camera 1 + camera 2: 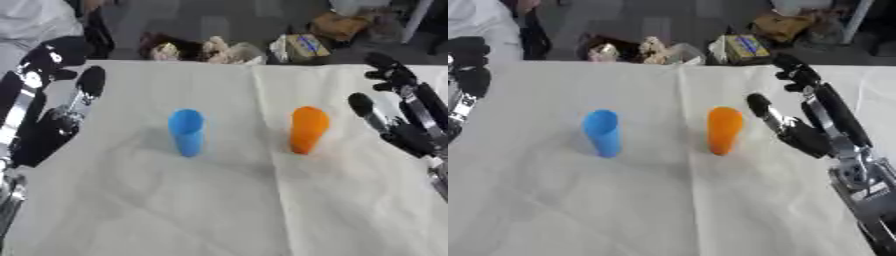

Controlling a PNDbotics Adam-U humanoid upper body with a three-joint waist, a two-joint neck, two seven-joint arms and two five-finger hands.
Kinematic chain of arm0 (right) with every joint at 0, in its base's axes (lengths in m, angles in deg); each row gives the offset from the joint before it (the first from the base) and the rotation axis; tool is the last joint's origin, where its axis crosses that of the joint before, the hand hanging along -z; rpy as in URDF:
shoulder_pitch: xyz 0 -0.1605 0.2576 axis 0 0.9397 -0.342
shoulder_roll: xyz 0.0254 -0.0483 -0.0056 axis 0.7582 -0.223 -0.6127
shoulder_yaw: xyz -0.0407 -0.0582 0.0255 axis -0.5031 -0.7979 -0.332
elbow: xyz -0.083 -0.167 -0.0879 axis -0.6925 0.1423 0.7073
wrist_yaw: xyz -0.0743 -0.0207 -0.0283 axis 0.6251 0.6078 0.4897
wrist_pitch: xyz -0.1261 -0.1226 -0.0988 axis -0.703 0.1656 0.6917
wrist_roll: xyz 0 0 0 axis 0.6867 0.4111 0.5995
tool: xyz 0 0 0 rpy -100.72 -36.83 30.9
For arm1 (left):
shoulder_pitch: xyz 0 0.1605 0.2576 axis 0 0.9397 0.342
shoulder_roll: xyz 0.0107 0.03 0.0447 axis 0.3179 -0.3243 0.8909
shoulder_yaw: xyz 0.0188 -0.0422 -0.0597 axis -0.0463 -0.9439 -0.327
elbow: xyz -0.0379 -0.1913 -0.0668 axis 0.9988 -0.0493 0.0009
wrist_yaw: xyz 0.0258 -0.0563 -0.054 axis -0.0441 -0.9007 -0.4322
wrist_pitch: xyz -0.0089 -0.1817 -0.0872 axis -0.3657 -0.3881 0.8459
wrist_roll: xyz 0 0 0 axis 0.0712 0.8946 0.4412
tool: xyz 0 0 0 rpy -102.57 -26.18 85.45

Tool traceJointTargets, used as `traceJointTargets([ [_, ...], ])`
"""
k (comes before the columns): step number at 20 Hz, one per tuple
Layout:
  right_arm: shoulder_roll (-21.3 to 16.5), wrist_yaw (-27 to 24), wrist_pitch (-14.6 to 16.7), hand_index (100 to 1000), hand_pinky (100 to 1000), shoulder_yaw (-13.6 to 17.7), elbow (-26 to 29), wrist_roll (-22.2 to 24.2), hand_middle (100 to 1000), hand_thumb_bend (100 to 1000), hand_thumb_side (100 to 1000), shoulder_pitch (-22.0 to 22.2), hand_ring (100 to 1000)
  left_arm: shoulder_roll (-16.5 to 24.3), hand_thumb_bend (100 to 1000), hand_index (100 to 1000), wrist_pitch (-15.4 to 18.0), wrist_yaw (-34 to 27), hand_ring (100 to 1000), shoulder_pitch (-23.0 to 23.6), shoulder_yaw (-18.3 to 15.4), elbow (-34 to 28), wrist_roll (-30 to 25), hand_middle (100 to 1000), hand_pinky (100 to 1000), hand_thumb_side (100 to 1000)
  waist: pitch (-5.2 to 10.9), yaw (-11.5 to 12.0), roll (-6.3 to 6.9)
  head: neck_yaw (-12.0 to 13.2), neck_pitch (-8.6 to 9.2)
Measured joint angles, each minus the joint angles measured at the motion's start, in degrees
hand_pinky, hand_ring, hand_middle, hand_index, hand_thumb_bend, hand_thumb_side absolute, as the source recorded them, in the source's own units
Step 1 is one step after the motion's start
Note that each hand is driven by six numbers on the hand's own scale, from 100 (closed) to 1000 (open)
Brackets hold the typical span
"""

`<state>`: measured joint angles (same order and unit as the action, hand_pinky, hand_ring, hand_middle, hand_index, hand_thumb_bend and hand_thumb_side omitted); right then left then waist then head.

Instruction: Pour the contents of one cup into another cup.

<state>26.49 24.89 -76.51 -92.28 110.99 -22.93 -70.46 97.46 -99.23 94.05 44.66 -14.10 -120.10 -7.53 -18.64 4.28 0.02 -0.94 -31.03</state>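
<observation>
Two cups, two hands, nothing held.
Blue cup and orange cup upright (apart); left hand, right hand both spread, off the cups.

White cloth covers table, centre crease running front to back. Beyond far edge: clutter on grey floor, including pale stuffed item, yellow-and-blue package, brown bag. White fabric at upper left corner.

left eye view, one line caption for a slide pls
Upright blue plastic cup and orange plastic cup on white cloth-covered table, open left hand and right hand flanking them.
</observation>
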Motion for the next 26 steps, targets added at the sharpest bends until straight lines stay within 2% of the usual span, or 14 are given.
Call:
traceJointTargets([
  [12,2.4,1.4,3.0,1000,878,-1.1,-7.8,2.6,1000,593,1000,-1.8,948,0.0,348,860,0.1,0.0,848,0.0,0.0,0.0,-0.3,887,815,947,-0.38,0.5,0.00,-0.2,0.56],
  [15,3.1,1.4,4.6,1000,866,-1.1,-9.8,1.9,1000,606,1000,-2.3,930,0.0,343,860,0.1,0.0,848,0.0,0.0,0.0,-0.4,887,815,953,-0.51,0.7,0.00,-0.4,0.64],
  [17,3.5,1.0,5.9,1000,890,-1.0,-10.8,1.0,1000,612,1000,-2.5,936,0.0,340,860,0.1,0.0,848,0.0,0.0,0.0,-0.4,887,815,955,-0.82,0.8,0.00,-0.7,0.73],
  [26,5.1,-3.5,11.2,1000,914,-1.2,-14.5,-1.8,1000,617,1000,-2.5,953,-0.5,329,856,0.0,0.0,848,0.0,0.0,0.0,-0.5,885,815,964,-1.11,0.8,0.03,-1.2,0.85],
])
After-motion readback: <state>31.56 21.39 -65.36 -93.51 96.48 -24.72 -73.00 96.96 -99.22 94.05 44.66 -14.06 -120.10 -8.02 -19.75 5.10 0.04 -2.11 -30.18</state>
